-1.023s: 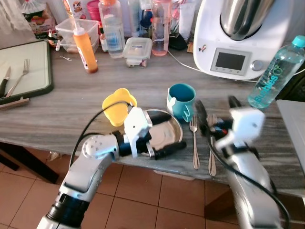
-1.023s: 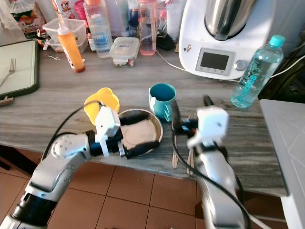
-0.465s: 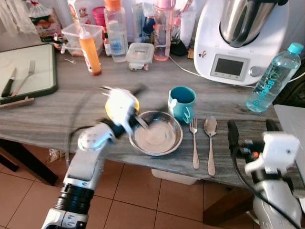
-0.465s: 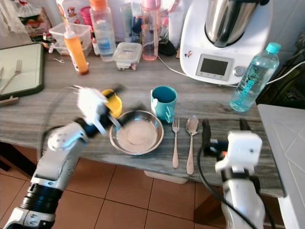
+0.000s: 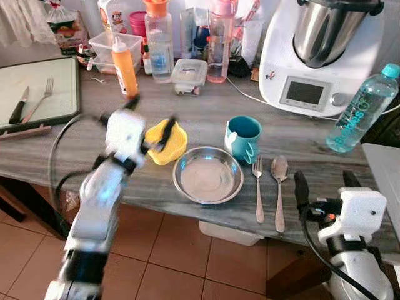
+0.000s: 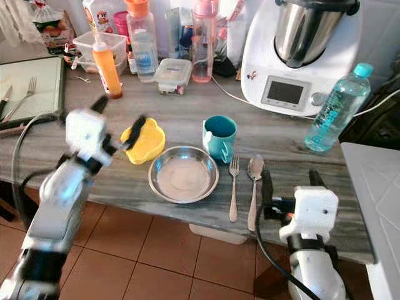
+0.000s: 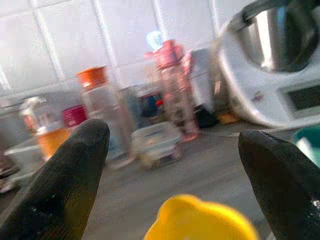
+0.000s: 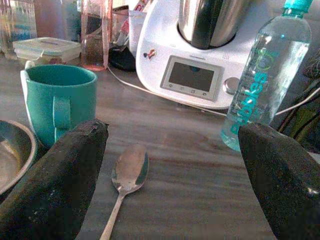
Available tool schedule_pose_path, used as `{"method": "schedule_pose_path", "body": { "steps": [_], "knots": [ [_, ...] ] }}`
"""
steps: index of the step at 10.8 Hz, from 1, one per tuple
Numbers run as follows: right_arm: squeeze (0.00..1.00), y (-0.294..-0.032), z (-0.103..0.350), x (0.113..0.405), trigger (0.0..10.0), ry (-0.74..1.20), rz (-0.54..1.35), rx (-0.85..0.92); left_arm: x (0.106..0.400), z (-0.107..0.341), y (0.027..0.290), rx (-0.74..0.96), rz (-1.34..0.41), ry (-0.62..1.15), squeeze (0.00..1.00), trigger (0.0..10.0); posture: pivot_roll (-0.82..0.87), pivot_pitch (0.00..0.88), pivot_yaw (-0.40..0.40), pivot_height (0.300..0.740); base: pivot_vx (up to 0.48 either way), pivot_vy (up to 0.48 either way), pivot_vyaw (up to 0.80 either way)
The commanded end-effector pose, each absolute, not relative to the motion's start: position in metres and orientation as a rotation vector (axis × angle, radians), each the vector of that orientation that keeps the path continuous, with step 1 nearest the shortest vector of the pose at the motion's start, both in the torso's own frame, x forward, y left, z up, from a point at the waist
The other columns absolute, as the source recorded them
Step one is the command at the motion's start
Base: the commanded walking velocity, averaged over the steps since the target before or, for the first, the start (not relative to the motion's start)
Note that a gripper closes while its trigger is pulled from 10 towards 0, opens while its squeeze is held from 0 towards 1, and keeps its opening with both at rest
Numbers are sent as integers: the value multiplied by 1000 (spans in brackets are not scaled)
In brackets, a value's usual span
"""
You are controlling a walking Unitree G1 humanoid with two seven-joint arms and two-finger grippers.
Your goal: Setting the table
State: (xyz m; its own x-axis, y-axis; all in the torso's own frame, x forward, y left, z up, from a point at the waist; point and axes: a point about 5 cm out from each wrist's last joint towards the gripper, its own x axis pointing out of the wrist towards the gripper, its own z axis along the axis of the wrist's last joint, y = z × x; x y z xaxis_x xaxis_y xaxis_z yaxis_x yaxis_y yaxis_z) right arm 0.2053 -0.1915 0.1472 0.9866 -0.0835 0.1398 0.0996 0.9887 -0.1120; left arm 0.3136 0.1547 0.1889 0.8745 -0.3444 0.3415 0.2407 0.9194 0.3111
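A steel bowl point(image 5: 208, 175) sits near the table's front edge. To its right a teal mug point(image 5: 244, 136) stands upright, with a fork point(image 5: 259, 187) and a spoon point(image 5: 279, 187) lying side by side in front of it. A yellow cup point(image 5: 165, 140) rests to the bowl's left. My left gripper point(image 5: 150, 119) hovers open and blurred just left of and above the yellow cup point(image 7: 200, 220), holding nothing. My right gripper point(image 5: 324, 184) is open and empty at the front edge, right of the spoon point(image 8: 129, 172), facing the white kitchen machine and water bottle.
A green-rimmed board point(image 5: 69, 103) with a fork and knife lies at far left. An orange sauce bottle point(image 5: 127, 65), jars and a lidded container point(image 5: 189, 72) crowd the back. A white kitchen machine point(image 5: 319, 56) and a water bottle point(image 5: 362, 109) stand at back right.
My left gripper lifted off the steel bowl and swung left to the yellow cup. My right gripper drew back from the fork and spoon to the table's front edge.
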Motion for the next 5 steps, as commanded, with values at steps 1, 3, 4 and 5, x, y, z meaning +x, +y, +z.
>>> {"method": "schedule_pose_path", "body": {
  "steps": [1, 3, 4, 5],
  "knots": [
    [235, -195, 148, 202, 10000, -137, -110, -125, 309, 191, 160, 304, -272, -429, 0, 10000, 50, 45, -32, 740, 0, 0, 0],
    [0, -191, 148, 204, 10000, -133, -88, -153, 303, 174, 162, 331, -261, -395, 0, 10000, 53, 51, -29, 740, 0, 0, 0],
    [0, -189, 149, 206, 10000, -137, -84, -158, 303, 176, 156, 333, -272, -406, 0, 10000, 52, 55, -25, 740, 0, 0, 800],
    [0, -189, 148, 206, 10000, -138, -89, -147, 305, 176, 154, 326, -270, -404, 0, 10000, 52, 57, -22, 740, 0, 0, 800]
  ]
}}
